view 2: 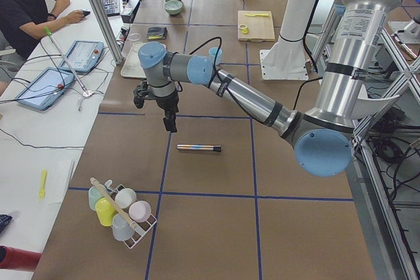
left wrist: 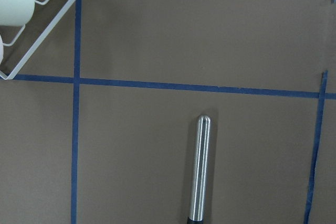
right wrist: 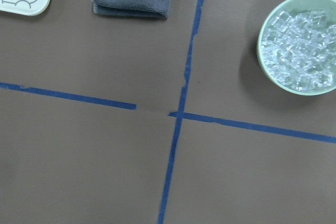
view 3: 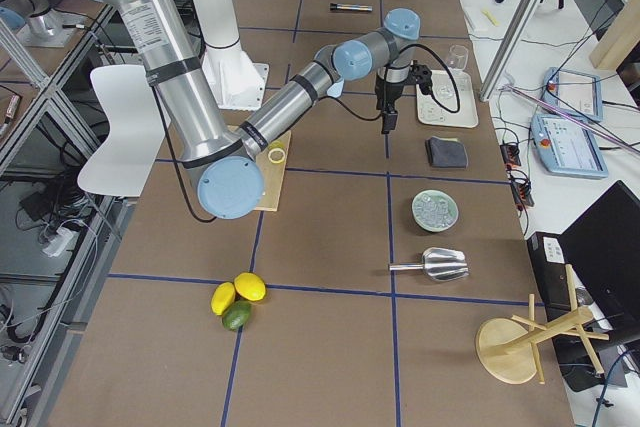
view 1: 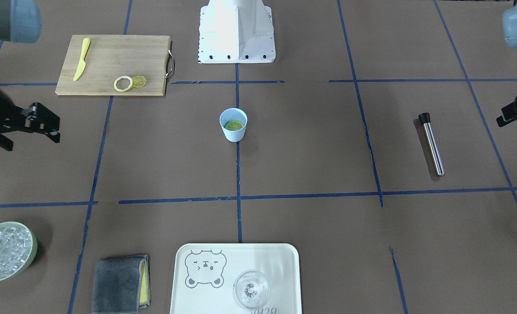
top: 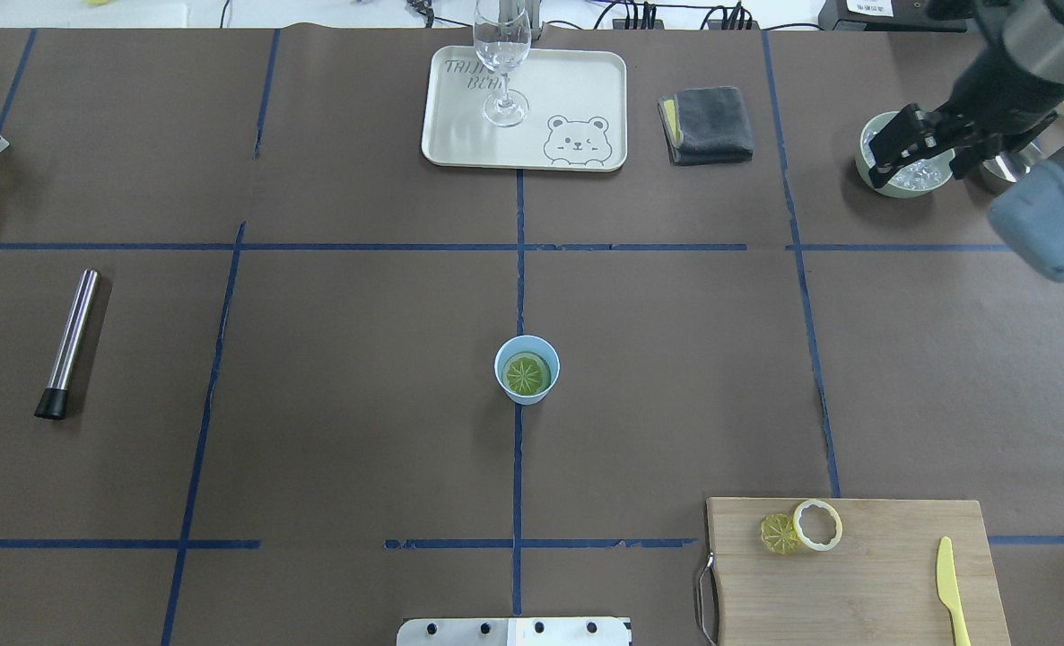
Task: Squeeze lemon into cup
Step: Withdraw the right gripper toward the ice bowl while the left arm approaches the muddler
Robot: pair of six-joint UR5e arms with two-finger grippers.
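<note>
The light-blue cup [view 1: 233,126] stands upright at the table's middle, also in the overhead view [top: 527,370]. A lemon slice [top: 527,373] lies flat inside it. A second lemon slice [top: 778,533] lies on the wooden cutting board [top: 882,574], touching a hollow pale-yellow ring [top: 817,525]. My right gripper [top: 913,152] is open and empty, high up near the ice bowl and far from the cup. My left gripper [view 1: 505,117] hangs above the metal muddler's side of the table. It is open.
A yellow knife [top: 948,588] lies on the board. A steel muddler [top: 67,343] lies on my left side. At the far edge are a cream tray [top: 577,90] with a clear glass [top: 502,63], a grey cloth [top: 705,124] and a pale-green bowl of ice [top: 911,175].
</note>
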